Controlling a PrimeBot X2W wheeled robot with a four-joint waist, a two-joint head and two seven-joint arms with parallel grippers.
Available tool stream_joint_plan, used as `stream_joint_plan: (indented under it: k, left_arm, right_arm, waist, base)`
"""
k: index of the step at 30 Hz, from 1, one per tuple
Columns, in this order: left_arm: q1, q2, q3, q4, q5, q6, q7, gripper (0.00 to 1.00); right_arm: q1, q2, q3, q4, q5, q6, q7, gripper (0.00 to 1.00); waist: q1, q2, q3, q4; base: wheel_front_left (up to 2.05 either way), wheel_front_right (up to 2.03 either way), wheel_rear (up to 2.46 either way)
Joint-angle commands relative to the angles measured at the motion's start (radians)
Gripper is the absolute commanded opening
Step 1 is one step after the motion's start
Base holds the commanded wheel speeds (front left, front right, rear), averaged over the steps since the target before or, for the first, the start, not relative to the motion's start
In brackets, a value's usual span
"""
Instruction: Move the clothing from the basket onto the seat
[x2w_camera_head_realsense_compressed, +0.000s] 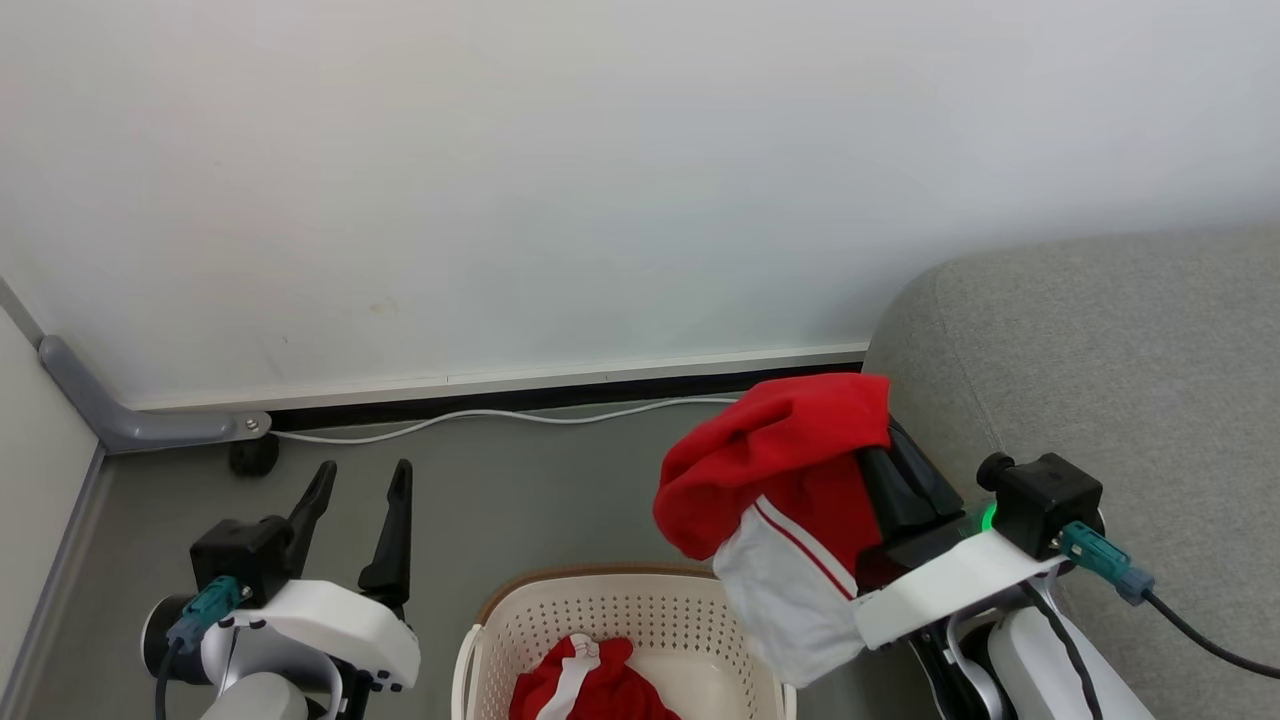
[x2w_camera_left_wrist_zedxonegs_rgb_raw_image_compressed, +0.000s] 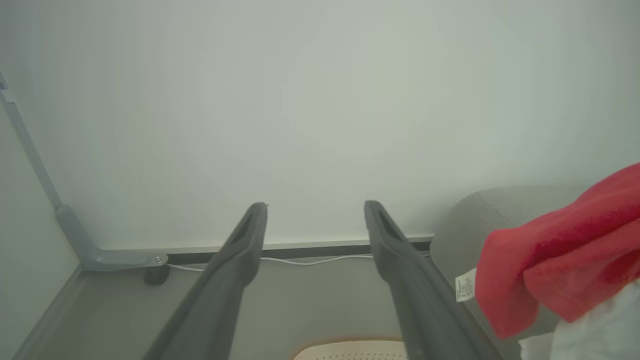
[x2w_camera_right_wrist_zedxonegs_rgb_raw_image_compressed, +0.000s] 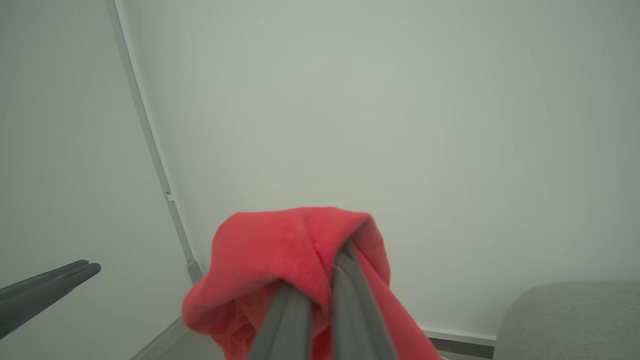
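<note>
Now red, white-panelled garment (x2w_camera_head_realsense_compressed: 770, 470) hangs clamped in right pincer (x2w_camera_head_realsense_compressed: 888, 445); second garment (x2w_camera_head_realsense_compressed: 590, 685) lies in basket (x2w_camera_head_realsense_compressed: 600, 610) between pincers; left pincer (x2w_camera_head_realsense_compressed: 364, 470) wide.

Left gripper (x2w_camera_head_realsense_compressed: 364, 466) points forward, jaws spread wide with nothing between them. Right gripper (x2w_camera_head_realsense_compressed: 890, 460) has its jaws pressed together on the clothing (x2w_camera_head_realsense_compressed: 780, 450), which drapes over their tips.

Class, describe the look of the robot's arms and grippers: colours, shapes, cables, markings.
The left gripper and right gripper each have two long dark tapered fingers. White curved shells cover the wrists, each carrying a black block with a teal connector and dark cable. A green light glows on the right one.
</note>
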Motion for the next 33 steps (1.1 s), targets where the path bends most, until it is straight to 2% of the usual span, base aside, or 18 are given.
stream_joint_plan:
  k: [1,8,14,33]
  left_arm:
    - [-0.03,0.021,0.039,-0.03,0.014,-0.002,-0.013,1.0]
    - [-0.021,-0.005,0.015,-0.051,0.04,-0.027,-0.013,1.0]
    - [-0.015,-0.028,-0.036,-0.069,0.06,-0.05,-0.011,1.0]
    - [-0.023,-0.082,-0.147,-0.114,0.088,-0.086,0.015,1.0]
  right_arm:
    - [-0.014,0.01,0.011,-0.033,0.003,0.004,-0.006,0.0]
    - [-0.013,0.01,-0.009,-0.026,-0.01,0.004,-0.006,0.0]
    - [-0.008,0.01,-0.037,-0.03,-0.026,0.004,-0.006,0.0]
    - [-0.023,0.01,-0.151,-0.043,-0.067,0.004,-0.006,0.0]
  waist:
    - [0.0,0.0,0.0,-0.003]
    - [0.0,0.0,-0.005,-0.043]
    - [0.0,0.0,-0.006,-0.11]
    - [0.0,0.0,0.038,-0.437]
  base:
    - [0.0,0.0,0.0]
    - [0.0,0.0,0.0]
    - [0.0,0.0,0.0]
    - [0.0,0.0,0.0]
